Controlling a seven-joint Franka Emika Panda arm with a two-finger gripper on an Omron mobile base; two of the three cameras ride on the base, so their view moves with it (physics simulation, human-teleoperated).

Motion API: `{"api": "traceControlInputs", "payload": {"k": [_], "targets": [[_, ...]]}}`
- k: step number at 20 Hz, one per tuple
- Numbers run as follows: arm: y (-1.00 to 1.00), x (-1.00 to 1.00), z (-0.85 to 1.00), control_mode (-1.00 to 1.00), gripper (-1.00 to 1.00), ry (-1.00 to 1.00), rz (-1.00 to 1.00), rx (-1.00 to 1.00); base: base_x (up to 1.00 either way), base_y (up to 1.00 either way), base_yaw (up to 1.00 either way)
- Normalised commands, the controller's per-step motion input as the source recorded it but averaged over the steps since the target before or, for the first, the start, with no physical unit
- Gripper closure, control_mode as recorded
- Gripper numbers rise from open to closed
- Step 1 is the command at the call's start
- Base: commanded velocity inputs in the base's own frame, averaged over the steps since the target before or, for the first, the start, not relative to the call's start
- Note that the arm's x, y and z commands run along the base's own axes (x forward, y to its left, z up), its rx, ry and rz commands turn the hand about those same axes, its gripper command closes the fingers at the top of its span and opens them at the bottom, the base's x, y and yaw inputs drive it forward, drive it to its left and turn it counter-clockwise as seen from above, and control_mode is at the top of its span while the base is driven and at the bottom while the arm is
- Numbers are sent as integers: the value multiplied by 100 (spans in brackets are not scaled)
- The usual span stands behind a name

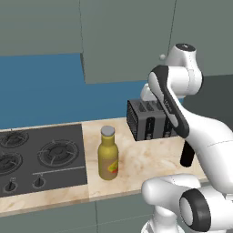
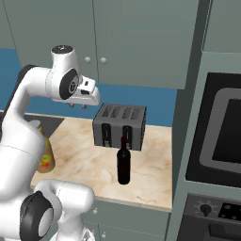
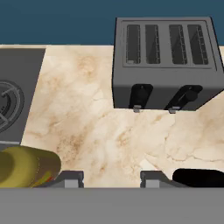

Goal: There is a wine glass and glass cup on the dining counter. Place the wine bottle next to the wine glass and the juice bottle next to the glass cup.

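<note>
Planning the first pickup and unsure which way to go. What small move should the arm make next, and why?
Probably lower the open gripper toward the wine bottle. It hangs empty above the counter between both bottles, with the juice bottle beside the hob.

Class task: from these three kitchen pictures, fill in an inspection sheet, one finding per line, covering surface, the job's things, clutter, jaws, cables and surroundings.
Surface: beige marbled counter with a black hob set in at its left end.
Job's things: juice bottle upright beside the hob; wine bottle upright in front of the toaster, apart from it.
Clutter: grey four-slot toaster at the back of the counter.
Jaws: gripper open above the counter, holding nothing, between the two bottles.
Cables: nothing seen.
Surroundings: blue wall, grey-green cabinets, built-in oven to the right.
</note>
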Motion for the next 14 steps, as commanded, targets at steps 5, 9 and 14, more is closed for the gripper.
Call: {"api": "traceControlInputs", "payload": {"k": [5,9,14], "targets": [[6,-12,-8,-100,-100,2,0,0,0,0,0],[17,-30,-6,-100,-100,0,0,0,0,0,0],[31,-22,-2,-100,-100,0,0,0,0,0,0]]}}
